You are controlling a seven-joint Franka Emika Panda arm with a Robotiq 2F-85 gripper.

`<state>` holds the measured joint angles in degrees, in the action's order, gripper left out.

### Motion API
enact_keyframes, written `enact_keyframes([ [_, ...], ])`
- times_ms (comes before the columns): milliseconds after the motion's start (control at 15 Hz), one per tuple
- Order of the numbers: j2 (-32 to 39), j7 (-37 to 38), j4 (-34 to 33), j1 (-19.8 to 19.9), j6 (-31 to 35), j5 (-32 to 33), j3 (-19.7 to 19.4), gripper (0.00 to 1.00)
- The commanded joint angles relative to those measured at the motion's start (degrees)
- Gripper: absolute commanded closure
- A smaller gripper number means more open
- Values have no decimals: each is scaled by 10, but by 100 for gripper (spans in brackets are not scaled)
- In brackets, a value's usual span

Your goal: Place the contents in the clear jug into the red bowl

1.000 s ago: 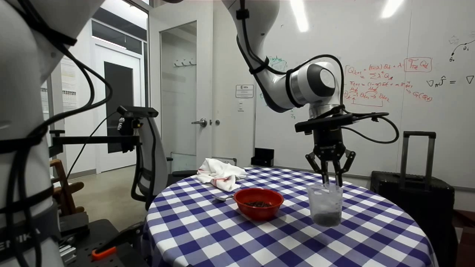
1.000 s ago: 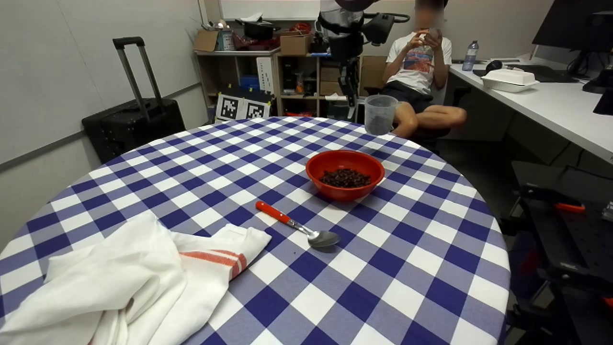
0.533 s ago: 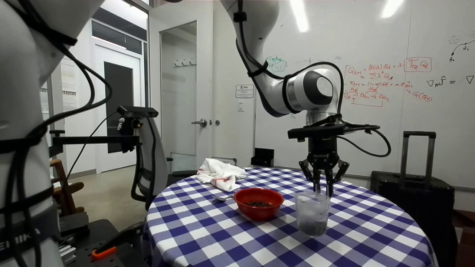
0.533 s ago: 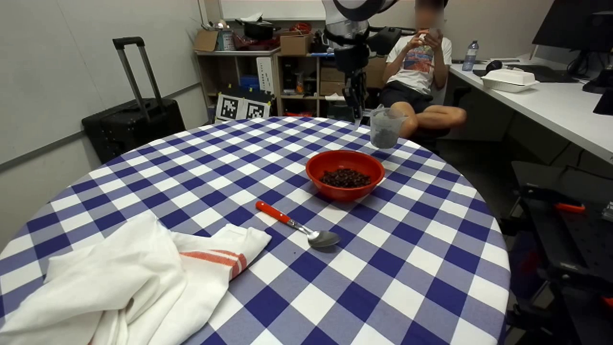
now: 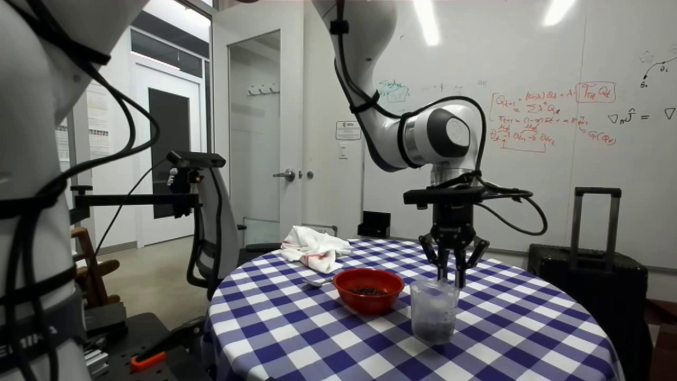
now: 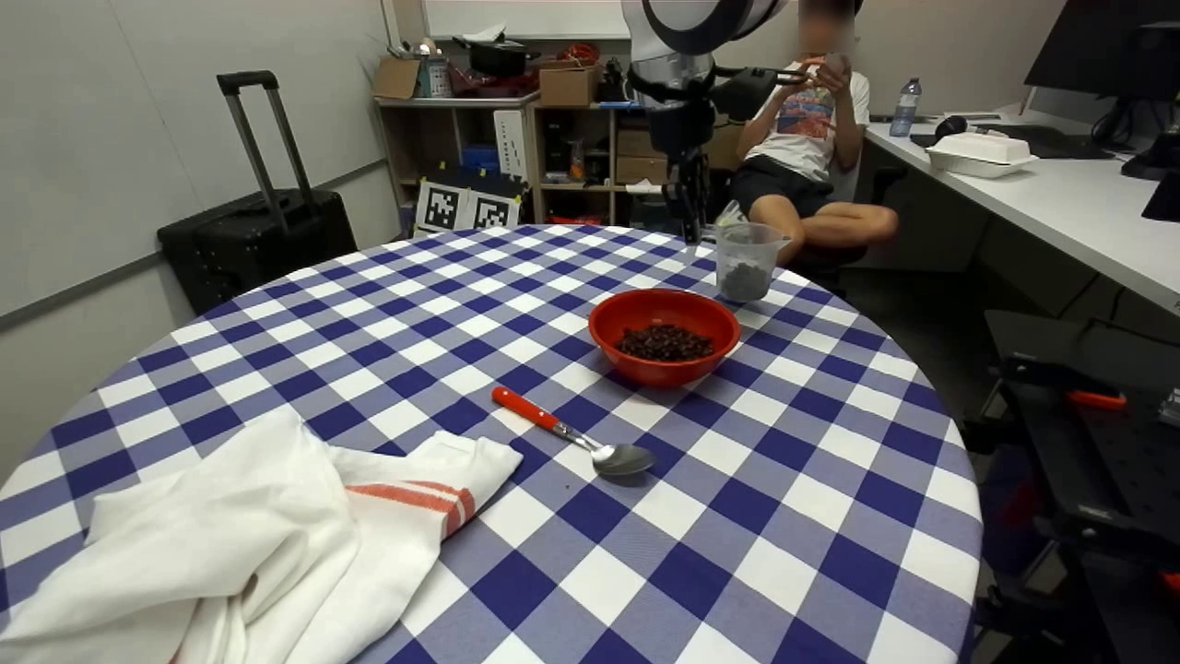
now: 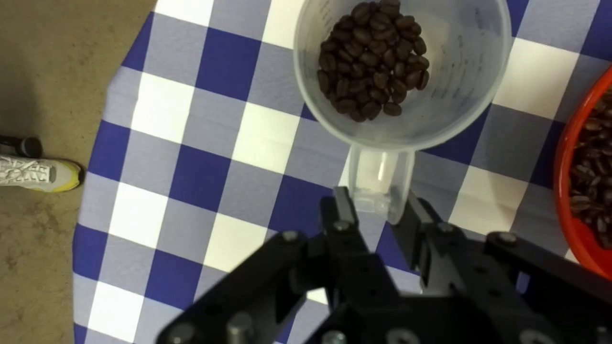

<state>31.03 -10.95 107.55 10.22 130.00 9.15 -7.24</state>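
The clear jug (image 5: 433,312) is held upright by its handle, beside the red bowl (image 5: 367,305). I cannot tell if its base touches the table. In the wrist view, dark coffee beans (image 7: 373,57) lie to one side in the jug (image 7: 461,81). My gripper (image 7: 378,200) points down with a finger on each side of the jug's handle (image 7: 377,174), closed on it. The gripper also shows in an exterior view (image 5: 451,281). The bowl (image 6: 664,372) holds a heap of dark beans (image 6: 666,343); its rim (image 7: 569,229) shows at the wrist view's right edge.
A spoon (image 6: 622,458) with a red handle lies near the bowl. A crumpled white cloth (image 6: 230,544) lies on the checkered round table (image 6: 590,590). The table's edge shows at the left in the wrist view. A person (image 6: 811,120) sits behind the table.
My gripper has moved lower with the jug and toward the bowl's side. The jug now stands closer to the bowl and the tabletop. The bowl, spoon and cloth have not moved.
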Motion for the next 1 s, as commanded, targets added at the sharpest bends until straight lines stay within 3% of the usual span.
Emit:
enact_keyframes([
  [0, -10, -3, 24, -1, 14, -3, 10, 62],
  [67, -10, -4, 27, -1, 13, -3, 11, 46],
  [267, -13, -3, 34, 1, 10, -11, 16, 30],
  [533, -48, -12, 40, 13, -12, -71, 35, 1],
  [933, -185, -37, 100, 11, -48, -170, 60, 0],
])
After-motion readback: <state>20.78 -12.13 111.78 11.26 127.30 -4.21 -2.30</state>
